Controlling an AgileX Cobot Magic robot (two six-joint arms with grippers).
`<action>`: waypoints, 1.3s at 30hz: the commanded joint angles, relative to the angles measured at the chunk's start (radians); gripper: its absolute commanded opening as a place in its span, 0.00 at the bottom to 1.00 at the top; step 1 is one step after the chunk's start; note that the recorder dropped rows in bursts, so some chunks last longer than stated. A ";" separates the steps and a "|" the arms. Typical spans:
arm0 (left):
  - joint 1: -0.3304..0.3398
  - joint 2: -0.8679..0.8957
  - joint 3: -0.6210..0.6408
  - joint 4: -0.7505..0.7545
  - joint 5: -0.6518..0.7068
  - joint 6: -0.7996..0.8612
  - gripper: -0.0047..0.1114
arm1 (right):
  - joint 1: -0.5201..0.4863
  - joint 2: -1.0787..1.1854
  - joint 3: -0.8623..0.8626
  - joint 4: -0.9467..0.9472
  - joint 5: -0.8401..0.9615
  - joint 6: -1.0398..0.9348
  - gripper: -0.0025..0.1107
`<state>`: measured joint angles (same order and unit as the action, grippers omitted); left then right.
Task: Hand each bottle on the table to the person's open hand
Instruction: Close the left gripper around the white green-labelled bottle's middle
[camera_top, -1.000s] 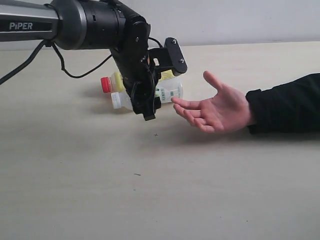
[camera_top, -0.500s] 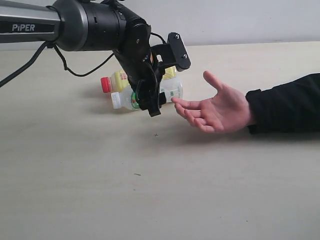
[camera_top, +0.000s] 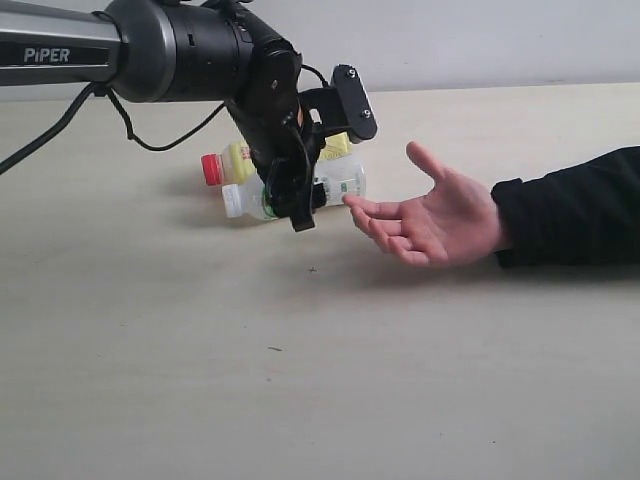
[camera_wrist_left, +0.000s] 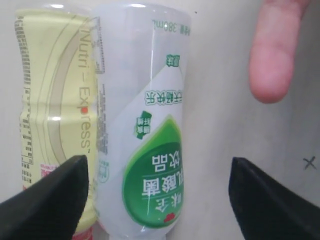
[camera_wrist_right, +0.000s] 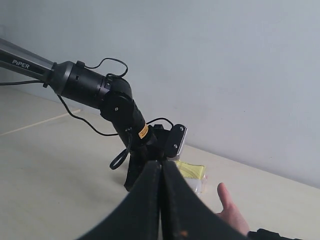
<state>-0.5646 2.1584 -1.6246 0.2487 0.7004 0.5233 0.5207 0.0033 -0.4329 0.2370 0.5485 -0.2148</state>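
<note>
- On the desk (camera_top: 300, 380), left of middle in the exterior view, two bottles lie on their sides, side by side and touching.
- The white bottle with green label (camera_wrist_left: 145, 150) is the nearer one; its white cap points away from the person's open hand (camera_top: 440, 220).
- The yellow bottle (camera_top: 238, 160) lies just behind it, its red cap at the same end.
- The left gripper (camera_top: 300, 205) points down over the white bottle, fingers (camera_wrist_left: 45, 205) wide apart. In the left wrist view the white bottle lies between them, one finger in front of the yellow bottle and the other over bare desk. Contact with either bottle cannot be told.
- The hand is palm up with fingers spread, its fingertips near the white bottle's base; a black sleeve (camera_top: 570, 205) covers the wrist.
- The right gripper (camera_wrist_right: 161, 170) is held high and well apart from the bottles, fingers pressed together on nothing.
</note>
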 joint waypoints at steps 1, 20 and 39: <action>-0.004 0.004 -0.003 0.032 0.003 -0.005 0.68 | 0.002 -0.003 0.008 0.000 -0.013 0.000 0.02; -0.004 0.131 -0.096 0.052 0.026 -0.029 0.68 | 0.002 -0.003 0.008 0.000 -0.013 0.000 0.02; -0.006 0.084 -0.096 0.024 0.049 -0.118 0.04 | 0.002 -0.003 0.008 0.000 -0.013 0.000 0.02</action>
<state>-0.5646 2.2739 -1.7123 0.2807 0.7321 0.4210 0.5207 0.0033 -0.4329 0.2370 0.5485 -0.2148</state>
